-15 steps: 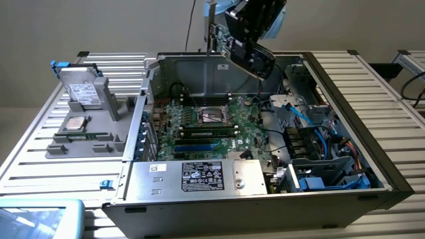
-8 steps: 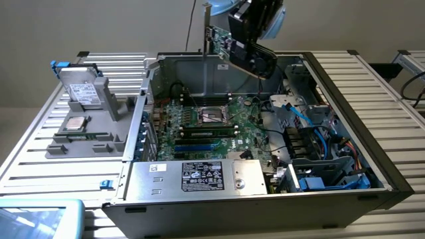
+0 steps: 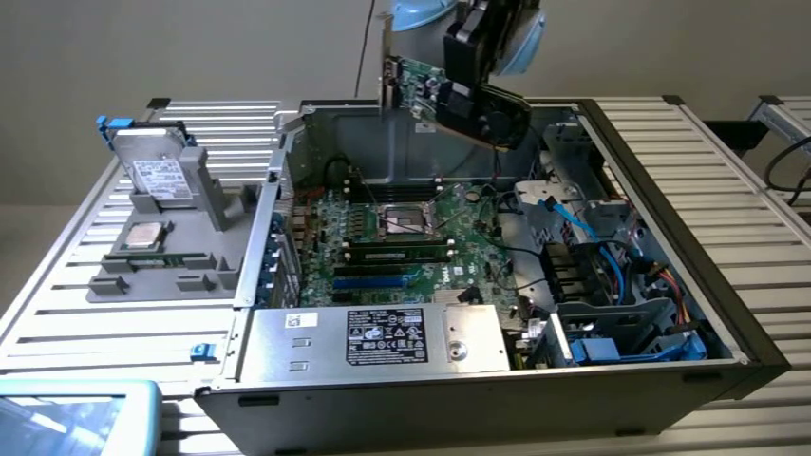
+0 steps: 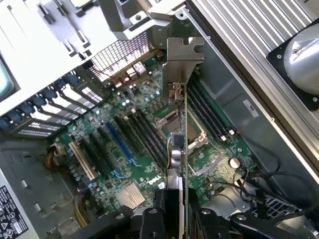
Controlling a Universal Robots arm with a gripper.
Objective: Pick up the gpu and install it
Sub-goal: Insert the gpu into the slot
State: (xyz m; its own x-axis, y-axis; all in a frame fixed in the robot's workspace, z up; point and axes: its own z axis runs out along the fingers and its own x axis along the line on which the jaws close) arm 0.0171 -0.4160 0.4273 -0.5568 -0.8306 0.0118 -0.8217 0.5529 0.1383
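**A:** Where's the gpu (image 3: 438, 90)?

**B:** In the air, gripped upright in the tool (image 4: 178, 221). It hangs over the inside of the open case (image 3: 355, 142), toward the far edge of the surface (image 3: 723, 152), and touches nothing below.

**A:** Lined up?

**B:** Not yet, I'd say. From the wrist view it hangs over the socket (image 4: 199, 134). The long blue slot (image 4: 119, 144), which I take as its seat, lies off to one side.

**A:** How to do this well?

**B:** Keep the card vertical, with its bracket (image 4: 183, 57) toward the case's rear openings. Set its lower edge parallel over the slot. Come down straight and slowly, clear of the cables (image 3: 576, 223).
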